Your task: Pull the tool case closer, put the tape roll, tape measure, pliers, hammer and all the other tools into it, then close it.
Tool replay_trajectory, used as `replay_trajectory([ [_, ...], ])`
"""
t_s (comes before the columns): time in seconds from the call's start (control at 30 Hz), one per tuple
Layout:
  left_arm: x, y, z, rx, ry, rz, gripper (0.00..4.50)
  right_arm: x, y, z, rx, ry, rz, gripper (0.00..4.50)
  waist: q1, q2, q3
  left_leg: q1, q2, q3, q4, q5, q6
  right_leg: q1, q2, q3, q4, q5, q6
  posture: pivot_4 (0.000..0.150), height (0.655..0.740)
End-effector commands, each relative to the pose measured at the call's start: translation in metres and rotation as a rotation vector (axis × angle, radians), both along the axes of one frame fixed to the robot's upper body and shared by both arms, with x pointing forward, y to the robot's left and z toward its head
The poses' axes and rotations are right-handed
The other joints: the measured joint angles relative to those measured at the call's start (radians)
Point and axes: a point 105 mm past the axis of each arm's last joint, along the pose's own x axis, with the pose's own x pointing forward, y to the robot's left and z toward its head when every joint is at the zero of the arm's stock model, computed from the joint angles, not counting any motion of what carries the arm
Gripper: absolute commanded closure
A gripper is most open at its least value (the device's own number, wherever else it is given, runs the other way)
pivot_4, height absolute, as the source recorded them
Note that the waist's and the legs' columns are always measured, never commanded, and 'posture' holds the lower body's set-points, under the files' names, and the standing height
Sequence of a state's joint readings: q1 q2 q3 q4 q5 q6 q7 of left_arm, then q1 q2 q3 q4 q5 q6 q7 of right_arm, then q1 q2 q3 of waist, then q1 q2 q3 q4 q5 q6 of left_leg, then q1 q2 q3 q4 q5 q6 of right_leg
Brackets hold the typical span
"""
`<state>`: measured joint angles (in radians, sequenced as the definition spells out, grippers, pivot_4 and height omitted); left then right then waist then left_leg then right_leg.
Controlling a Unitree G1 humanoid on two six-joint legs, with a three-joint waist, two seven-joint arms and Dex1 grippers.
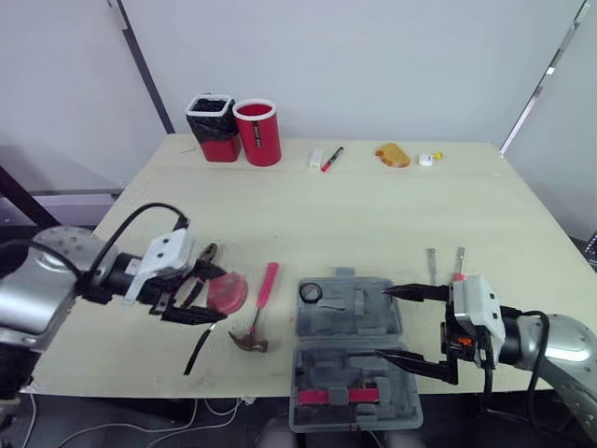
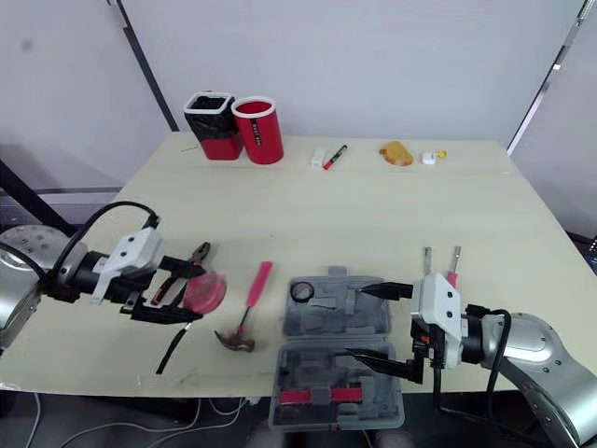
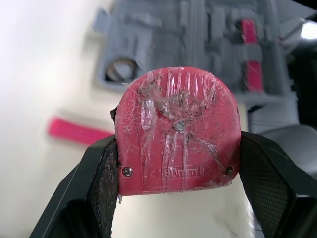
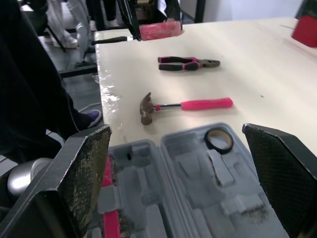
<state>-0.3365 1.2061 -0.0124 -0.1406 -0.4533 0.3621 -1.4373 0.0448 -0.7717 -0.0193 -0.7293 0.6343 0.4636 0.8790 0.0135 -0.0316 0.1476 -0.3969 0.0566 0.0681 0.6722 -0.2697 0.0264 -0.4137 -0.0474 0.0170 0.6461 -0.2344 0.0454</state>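
The case [image 1: 350, 350] lies open at the near edge of the table, so the pulling step looks done and the packing is under way. The tape roll [image 1: 311, 292] already sits in a recess of the far half, and something pink lies in the near half. The left gripper [image 1: 201, 297] is clamped on the red tape measure [image 3: 178, 134], its 2 fingers pressed on opposite sides of the body, well to the left of the case. The tape measure is lifted off the table. The right gripper [image 1: 384, 323] is spread wide and holds nothing, hovering at the case's right side with 1 finger over each half. The hammer [image 1: 259, 308] lies on the table between the tape measure and the case, and the pliers [image 2: 191, 259] lie just behind the left gripper. 2 screwdrivers [image 1: 445, 262] lie just beyond the case's far right corner. The step in hand is loading the tape measure. Next, I judge, the left arm must carry it right, clear over the hammer, and hand it over to the right gripper.
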Motion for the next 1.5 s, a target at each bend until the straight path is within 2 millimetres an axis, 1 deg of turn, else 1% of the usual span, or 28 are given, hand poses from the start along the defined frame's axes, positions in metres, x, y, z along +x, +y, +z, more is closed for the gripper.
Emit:
replay_trajectory([
  [0.03, 0.004, -0.027, 0.004, 0.012, -0.018, -0.018, 1.54, 0.001, -0.002, 0.008, 0.01, -0.001, -0.04, 0.0, 0.0, 0.0, 0.0, 0.0, 0.0, 0.0, 0.0, 0.0, 0.0, 0.0, 0.0, 0.0, 0.0, 0.0, 0.0, 0.15, 0.74],
  [0.13, 0.018, -0.052, 0.005, 0.01, -0.048, -0.015, 1.54, 0.005, -0.002, 0.009, -0.001, 0.007, -0.087, 0.0, 0.003, 0.0, 0.0, 0.0, 0.0, -0.001, 0.0, 0.0, 0.0, 0.001, 0.001, 0.001, 0.0, 0.0, 0.0, 0.15, 0.74],
  [0.2, 0.026, -0.065, 0.004, 0.015, -0.062, -0.027, 1.54, 0.008, -0.002, 0.007, -0.025, 0.016, -0.116, 0.0, 0.001, 0.0, 0.0, -0.001, -0.001, -0.002, 0.002, 0.0, 0.0, 0.001, 0.001, 0.001, 0.0, 0.0, 0.0, 0.15, 0.74],
  [0.23, 0.031, -0.081, 0.002, -0.009, -0.081, -0.065, 1.54, 0.016, -0.006, 0.0, -0.056, 0.067, -0.175, 0.0, -0.003, 0.0, 0.0, -0.001, -0.001, -0.002, 0.002, 0.0, 0.0, 0.001, 0.001, 0.001, 0.0, 0.0, 0.001, 0.15, 0.74],
  [0.27, 0.035, -0.093, 0.0, -0.028, -0.094, -0.092, 1.54, 0.018, -0.007, -0.006, -0.063, 0.134, -0.2, 0.0, -0.001, 0.0, 0.0, -0.001, -0.001, -0.002, 0.002, 0.0, 0.0, 0.001, 0.002, 0.002, 0.0, 0.0, 0.001, 0.15, 0.74],
  [0.33, 0.039, -0.11, -0.002, -0.055, -0.113, -0.139, 1.54, 0.022, -0.008, -0.016, -0.053, 0.301, -0.263, 0.0, 0.002, 0.0, 0.0, -0.001, -0.001, -0.003, 0.002, 0.0, 0.0, 0.002, 0.002, 0.002, 0.0, 0.0, 0.001, 0.15, 0.74],
  [0.37, 0.041, -0.116, -0.004, -0.062, -0.127, -0.156, 1.54, 0.028, -0.006, -0.018, -0.032, 0.371, -0.291, 0.0, 0.0, -0.001, 0.0, -0.002, -0.002, -0.005, 0.003, 0.0, 0.0, 0.002, 0.003, 0.002, 0.0, 0.0, 0.0, 0.15, 0.74],
  [0.43, 0.043, -0.121, -0.009, -0.054, -0.149, -0.195, 1.54, 0.043, 0.004, -0.017, 0.022, 0.464, -0.324, 0.0, -0.014, -0.001, 0.0, -0.002, -0.001, -0.005, 0.004, 0.0, 0.0, 0.002, 0.005, 0.004, 0.0, 0.001, 0.0, 0.15, 0.74],
  [0.53, 0.048, -0.129, -0.011, -0.045, -0.193, -0.244, 1.54, 0.06, 0.027, -0.002, 0.188, 0.605, -0.304, 0.0, -0.025, -0.001, 0.0, -0.001, -0.001, -0.006, 0.003, 0.0, 0.0, 0.001, 0.007, 0.006, 0.001, 0.001, 0.0, 0.15, 0.74],
  [0.57, 0.051, -0.131, -0.01, -0.04, -0.213, -0.256, 1.54, 0.064, 0.033, 0.0, 0.216, 0.646, -0.293, 0.0, -0.024, 0.0, 0.0, -0.002, 0.0, -0.007, 0.003, 0.0, 0.0, 0.001, 0.008, 0.006, 0.001, 0.001, 0.0, 0.15, 0.74],
  [0.67, 0.055, -0.134, -0.007, -0.031, -0.26, -0.292, 1.54, 0.07, 0.047, 0.006, 0.297, 0.772, -0.277, 0.0, -0.021, 0.0, 0.0, -0.003, 0.0, -0.008, 0.003, 0.0, 0.0, 0.001, 0.009, 0.006, 0.001, 0.001, 0.001, 0.15, 0.74],
  [0.9, 0.054, -0.137, -0.004, -0.047, -0.312, -0.32, 1.54, 0.079, 0.059, 0.007, 0.354, 0.945, -0.31, 0.0, -0.025, 0.0, 0.0, -0.005, 0.0, -0.008, 0.002, 0.0, 0.0, 0.001, 0.009, 0.008, -0.001, 0.001, 0.001, 0.15, 0.74],
  [1.0, 0.051, -0.138, -0.004, -0.052, -0.322, -0.325, 1.54, 0.084, 0.062, 0.001, 0.341, 0.987, -0.339, 0.84, -0.028, 0.0, 0.0, -0.005, 0.0, -0.009, 0.002, 0.0, 0.0, 0.001, 0.009, 0.008, 0.0, 0.001, 0.001, 0.15, 0.74],
  [1.07, 0.049, -0.139, -0.004, -0.061, -0.33, -0.324, 1.54, 0.084, 0.064, 0.001, 0.33, 0.997, -0.344, 1.89, -0.03, 0.0, 0.0, -0.005, 0.0, -0.009, 0.002, 0.0, 0.0, 0.001, 0.009, 0.008, 0.0, 0.001, 0.001, 0.15, 0.74],
  [1.1, 0.048, -0.139, -0.004, -0.063, -0.332, -0.325, 1.54, 0.085, 0.064, 0.001, 0.326, 0.999, -0.346, 2.25, -0.029, 0.001, 0.0, -0.005, 0.0, -0.009, 0.002, 0.0, 0.0, 0.001, 0.01, 0.008, 0.0, 0.001, 0.001, 0.15, 0.74],
  [1.13, 0.047, -0.139, -0.005, -0.065, -0.333, -0.328, 1.54, 0.085, 0.063, 0.001, 0.33, 1.004, -0.351, 2.96, -0.029, 0.001, 0.0, -0.005, 0.0, -0.009, 0.002, 0.0, 0.0, 0.001, 0.01, 0.008, 0.001, 0.001, 0.001, 0.15, 0.74],
  [1.2, 0.045, -0.138, -0.006, -0.068, -0.336, -0.333, 1.54, 0.085, 0.063, 0.002, 0.329, 1.006, -0.351, 3.76, -0.029, 0.001, 0.0, -0.005, 0.0, -0.009, 0.002, 0.0, 0.0, 0.001, 0.01, 0.008, 0.001, 0.001, 0.001, 0.15, 0.74],
  [1.23, 0.044, -0.138, -0.006, -0.079, -0.336, -0.331, 1.54, 0.085, 0.062, 0.002, 0.328, 1.008, -0.35, 4.0, -0.029, 0.001, 0.0, -0.005, 0.0, -0.009, 0.002, 0.0, 0.0, 0.001, 0.01, 0.008, 0.0, 0.001, 0.001, 0.15, 0.74],
  [1.37, 0.038, -0.139, -0.004, -0.162, -0.284, -0.304, 1.54, 0.083, 0.06, 0.003, 0.315, 1.012, -0.344, 4.0, -0.028, 0.001, 0.0, -0.005, 0.0, -0.01, 0.002, 0.0, 0.0, 0.001, 0.01, 0.009, 0.0, 0.001, 0.001, 0.15, 0.74],
  [1.4, 0.037, -0.138, -0.004, -0.182, -0.266, -0.298, 0.43, 0.083, 0.06, 0.003, 0.314, 1.011, -0.344, 4.0, -0.029, 0.001, 0.0, -0.005, 0.0, -0.011, 0.002, 0.0, 0.0, 0.001, 0.01, 0.008, 0.0, 0.001, 0.001, 0.15, 0.74],
  [1.43, 0.036, -0.138, -0.003, -0.213, -0.25, -0.281, 0.17, 0.083, 0.059, 0.003, 0.314, 1.01, -0.344, 4.0, -0.029, 0.001, 0.0, -0.005, 0.0, -0.011, 0.002, 0.0, 0.0, 0.001, 0.01, 0.009, 0.0, 0.001, 0.001, 0.15, 0.74],
  [1.47, 0.035, -0.138, 0.001, -0.27, -0.223, -0.255, 0.0, 0.082, 0.058, 0.004, 0.314, 1.008, -0.345, 4.0, -0.029, 0.001, 0.0, -0.005, 0.0, -0.012, 0.002, 0.0, 0.0, 0.001, 0.01, 0.008, 0.0, 0.001, 0.001, 0.15, 0.74],
  [1.5, 0.033, -0.136, 0.005, -0.336, -0.188, -0.233, 0.0, 0.082, 0.055, 0.004, 0.311, 1.005, -0.348, 4.0, -0.028, 0.001, 0.0, -0.005, 0.0, -0.013, 0.002, 0.0, 0.0, 0.001, 0.01, 0.009, 0.0, 0.001, 0.001, 0.15, 0.74],
])
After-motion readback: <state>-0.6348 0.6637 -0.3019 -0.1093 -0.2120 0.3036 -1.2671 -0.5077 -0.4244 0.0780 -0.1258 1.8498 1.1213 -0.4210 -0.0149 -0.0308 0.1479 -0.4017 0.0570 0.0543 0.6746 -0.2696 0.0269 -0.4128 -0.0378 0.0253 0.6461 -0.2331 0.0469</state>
